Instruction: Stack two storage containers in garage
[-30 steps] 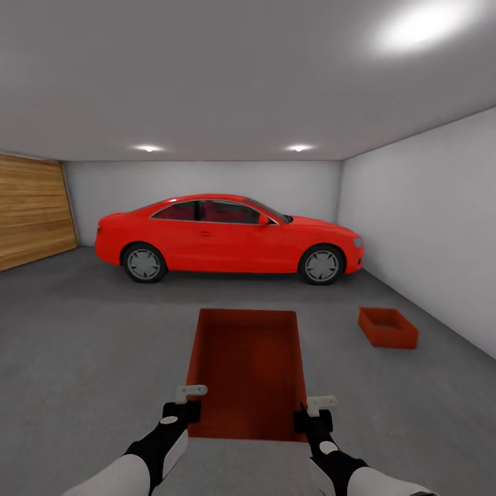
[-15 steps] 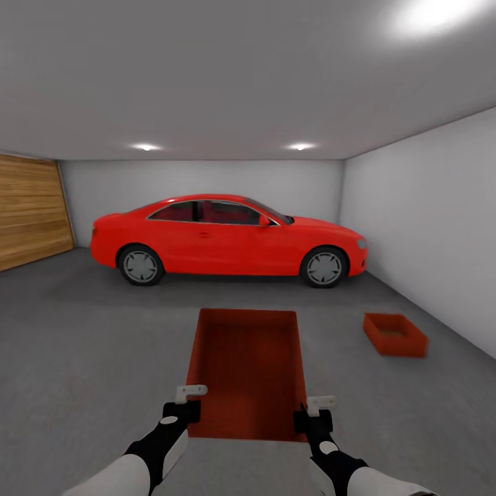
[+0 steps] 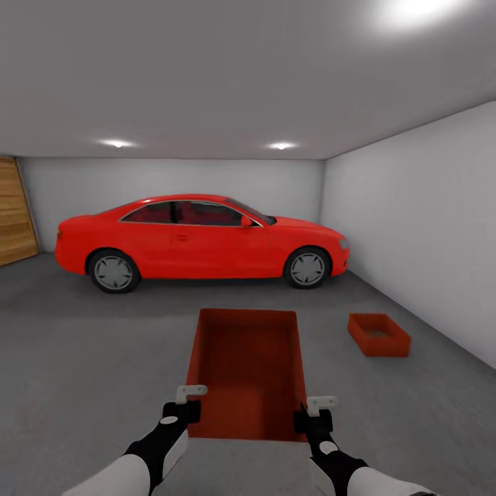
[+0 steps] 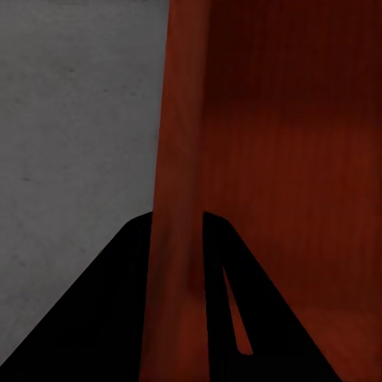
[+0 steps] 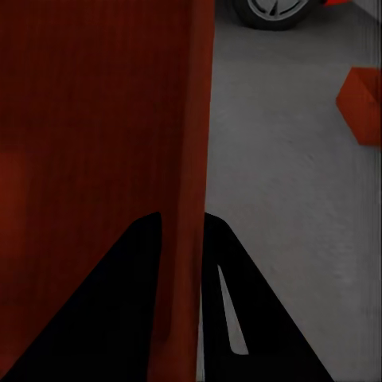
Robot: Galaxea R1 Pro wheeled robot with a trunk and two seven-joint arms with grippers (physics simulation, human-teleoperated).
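I am in the garage, carrying one orange-red storage container (image 3: 248, 368) low in front of me above the dark grey floor (image 3: 89, 358). My left gripper (image 3: 184, 406) is shut on its left wall near the near corner. My right gripper (image 3: 313, 412) is shut on its right wall. In the left wrist view the thin wall (image 4: 179, 199) runs between the dark fingers (image 4: 119, 318); the right wrist view shows the same with its wall (image 5: 187, 159). The other storage container (image 3: 378, 335) sits on the floor ahead to the right, also visible in the right wrist view (image 5: 362, 103).
A shiny red car (image 3: 200, 241) is parked across the back of the room. A white wall (image 3: 427, 227) runs along the right, close behind the container on the floor. A wooden door panel (image 3: 14, 220) is at the far left.
The whole picture has shifted left, so the camera has turned right. The held container and both grippers keep the same place in the view.
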